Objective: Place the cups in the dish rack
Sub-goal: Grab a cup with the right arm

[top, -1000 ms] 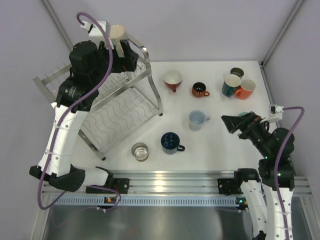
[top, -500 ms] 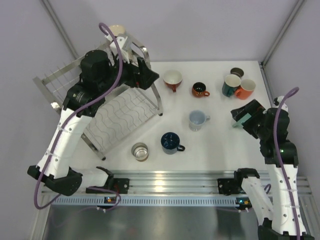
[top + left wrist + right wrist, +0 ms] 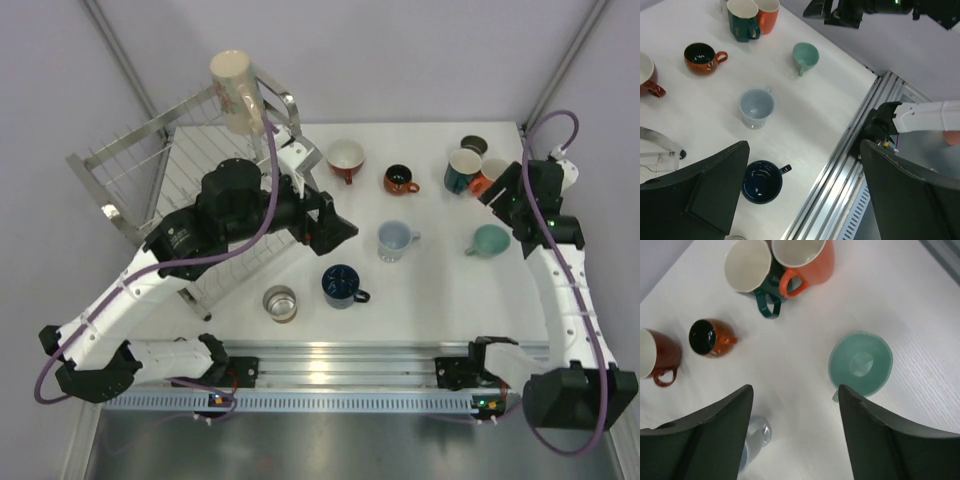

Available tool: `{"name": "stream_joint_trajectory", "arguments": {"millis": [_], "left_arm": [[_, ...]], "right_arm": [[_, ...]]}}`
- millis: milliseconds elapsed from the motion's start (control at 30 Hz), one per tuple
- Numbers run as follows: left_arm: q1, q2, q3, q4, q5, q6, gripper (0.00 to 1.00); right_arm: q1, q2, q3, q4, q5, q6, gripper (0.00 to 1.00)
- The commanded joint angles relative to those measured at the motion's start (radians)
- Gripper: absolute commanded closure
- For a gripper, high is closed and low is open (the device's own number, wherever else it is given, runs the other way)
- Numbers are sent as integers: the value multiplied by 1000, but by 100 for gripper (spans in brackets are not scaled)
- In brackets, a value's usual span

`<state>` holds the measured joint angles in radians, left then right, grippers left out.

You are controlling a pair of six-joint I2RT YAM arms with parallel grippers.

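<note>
The dish rack (image 3: 150,165) stands at the back left with a tall beige cup (image 3: 236,92) on its top corner. The other cups stand on the table: red (image 3: 345,158), small brown (image 3: 400,180), dark teal (image 3: 461,171), orange (image 3: 492,172), pale blue (image 3: 396,240), navy (image 3: 343,285), mint (image 3: 490,240), glass (image 3: 280,303). My left gripper (image 3: 335,228) (image 3: 805,150) hangs open and empty above the navy cup (image 3: 761,181). Open and empty too, my right gripper (image 3: 498,190) (image 3: 795,390) hovers between the mint cup (image 3: 860,363) and the teal-orange pair (image 3: 771,262).
A small dark cup (image 3: 474,145) stands behind the teal one. The aluminium rail (image 3: 350,360) with both arm bases runs along the near edge. Frame posts rise at the back corners.
My left arm swung from the rack's top down toward the table's middle, leaving the beige cup on the rack. My right gripper drew back from the mint cup, which now stands free.
</note>
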<state>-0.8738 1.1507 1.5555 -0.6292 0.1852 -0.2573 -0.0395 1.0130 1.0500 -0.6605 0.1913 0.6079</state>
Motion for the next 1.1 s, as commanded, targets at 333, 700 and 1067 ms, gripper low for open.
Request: {"name": "stream_joint_trajectory", "arguments": {"millis": [333, 700, 1067], "left_arm": [[-19, -196, -231, 71, -156, -39, 2], [-19, -315, -325, 123, -107, -109, 2], [-19, -361, -364, 123, -162, -128, 2]], "right_arm": [[-240, 410, 215, 246, -44, 10, 42], [-261, 737, 442, 233, -99, 43, 48], [-264, 886, 501, 245, -144, 20, 49]]}}
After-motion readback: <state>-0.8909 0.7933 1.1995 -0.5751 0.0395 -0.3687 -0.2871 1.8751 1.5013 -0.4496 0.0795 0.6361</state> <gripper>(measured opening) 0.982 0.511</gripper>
